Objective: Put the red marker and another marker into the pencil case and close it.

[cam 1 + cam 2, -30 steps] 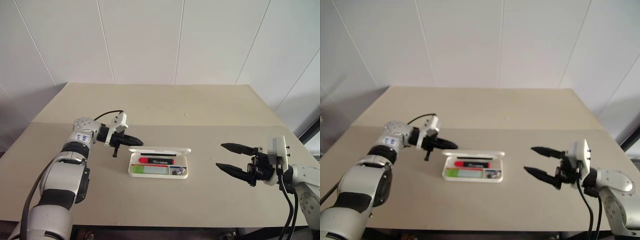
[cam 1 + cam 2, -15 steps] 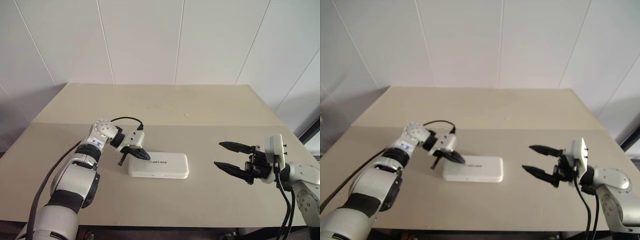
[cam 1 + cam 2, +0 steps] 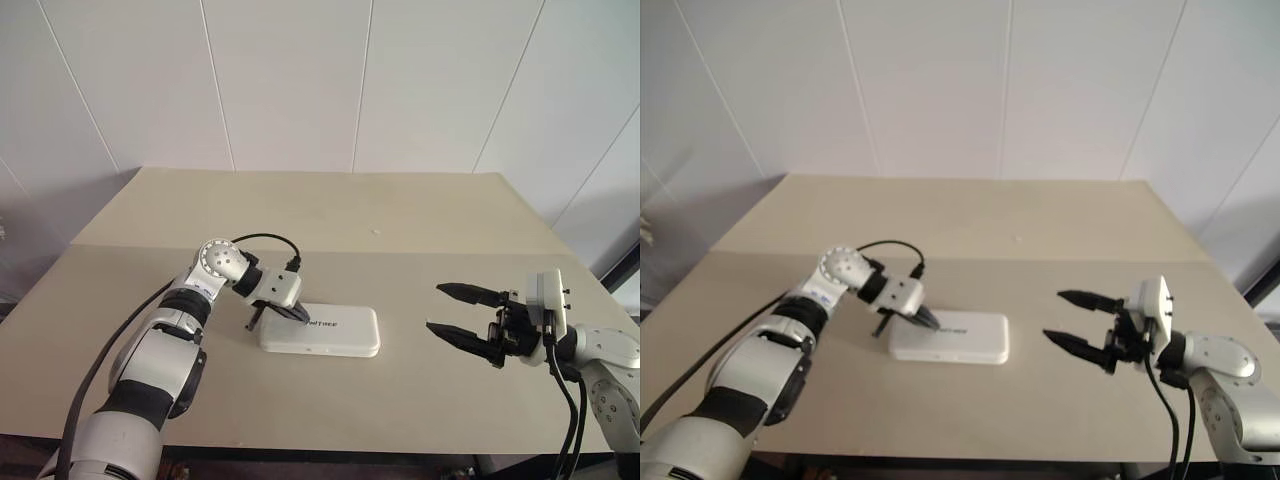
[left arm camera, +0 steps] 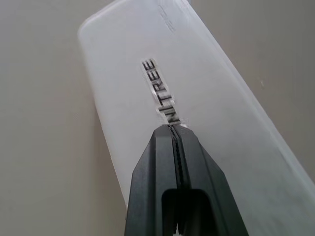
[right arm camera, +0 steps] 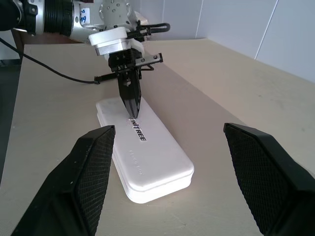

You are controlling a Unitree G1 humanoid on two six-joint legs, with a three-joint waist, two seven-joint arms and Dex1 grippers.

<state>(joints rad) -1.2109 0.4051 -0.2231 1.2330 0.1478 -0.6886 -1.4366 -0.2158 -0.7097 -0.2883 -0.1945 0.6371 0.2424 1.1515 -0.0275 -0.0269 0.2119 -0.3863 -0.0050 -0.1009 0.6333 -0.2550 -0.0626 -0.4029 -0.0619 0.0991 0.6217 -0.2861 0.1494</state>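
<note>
Pencil case lies flat mid-surface, white w/ rounded corners & dark lettering on the lid; a sec ago it stood open w/ red marker & green highlighter showing inside, now lid's down. My left tool is pinched shut, tips pressing on the lid's left part right by the lettering, having swung in from beside the case. My right tool hangs wide open & empty, well apart to the case's right.

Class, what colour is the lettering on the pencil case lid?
Black on the white pencil case, best seen in the left wrist view.
</note>
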